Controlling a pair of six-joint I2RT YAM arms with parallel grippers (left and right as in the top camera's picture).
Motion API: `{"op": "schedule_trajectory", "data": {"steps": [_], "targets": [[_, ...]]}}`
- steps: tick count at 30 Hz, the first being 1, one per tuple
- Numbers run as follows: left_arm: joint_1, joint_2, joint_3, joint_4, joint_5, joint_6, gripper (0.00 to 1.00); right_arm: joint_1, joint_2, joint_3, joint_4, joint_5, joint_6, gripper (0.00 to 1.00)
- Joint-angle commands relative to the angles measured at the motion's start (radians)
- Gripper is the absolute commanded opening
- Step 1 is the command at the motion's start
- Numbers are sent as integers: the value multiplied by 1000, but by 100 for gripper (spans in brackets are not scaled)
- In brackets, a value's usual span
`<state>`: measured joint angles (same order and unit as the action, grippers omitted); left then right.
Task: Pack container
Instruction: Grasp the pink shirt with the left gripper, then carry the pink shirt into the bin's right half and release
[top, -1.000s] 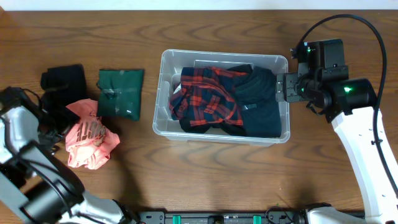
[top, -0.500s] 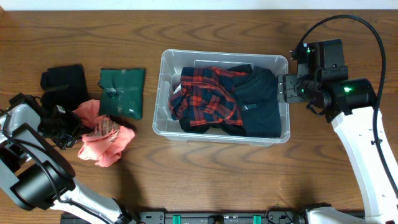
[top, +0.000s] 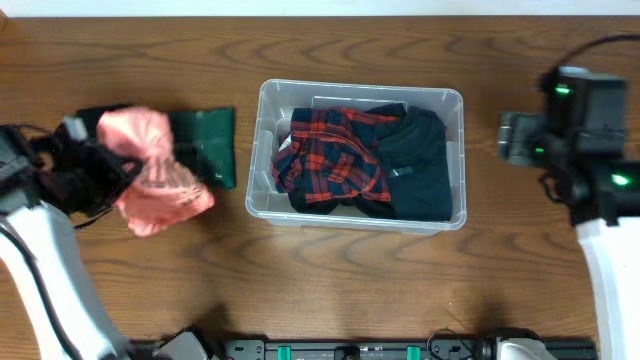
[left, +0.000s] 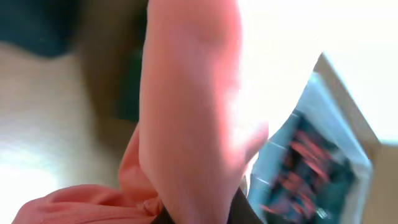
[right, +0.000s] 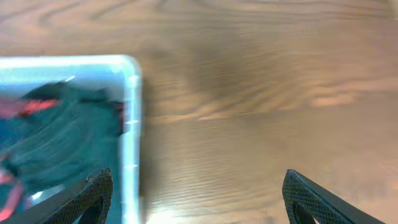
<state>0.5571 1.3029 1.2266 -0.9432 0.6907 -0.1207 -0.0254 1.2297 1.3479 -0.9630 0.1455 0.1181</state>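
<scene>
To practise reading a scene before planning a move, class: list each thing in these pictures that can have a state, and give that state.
container, open-topped, partly filled with clothes
plaid shirt, crumpled, inside the container
dark garment, lying inside the container
left gripper, shut on the pink garment
pink garment, bunched, hanging from the left gripper
green garment, folded, on the table
right gripper, open, empty, beside the container

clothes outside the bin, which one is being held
The pink garment, bunched in the left jaws. The folded dark green one lies flat on the table, ungripped.
</scene>
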Motion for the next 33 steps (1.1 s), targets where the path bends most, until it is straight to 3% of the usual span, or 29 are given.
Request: {"op": "schedule_trajectory", "data": {"steps": [1, 7, 11, 16, 23, 33], "targets": [[-148, -105, 16, 16, 80, -83, 6, -72, -8, 19, -15, -13, 27, 85], [-518, -179, 15, 216, -12, -346, 6, -106, -5, 18, -21, -26, 27, 84], [-776, -137, 14, 341, -219, -499, 6, -106, -5, 18, -22, -30, 27, 84], [-989, -26, 14, 469, -383, -715, 6, -106, 1, 18, -24, -39, 27, 84], [-1119, 167, 14, 557, -423, -896, 6, -105, 12, 17, -25, -47, 27, 83], [-1186, 322, 14, 914, -218, -886, 6, -105, 22, 11, -25, -50, 27, 83]]}}
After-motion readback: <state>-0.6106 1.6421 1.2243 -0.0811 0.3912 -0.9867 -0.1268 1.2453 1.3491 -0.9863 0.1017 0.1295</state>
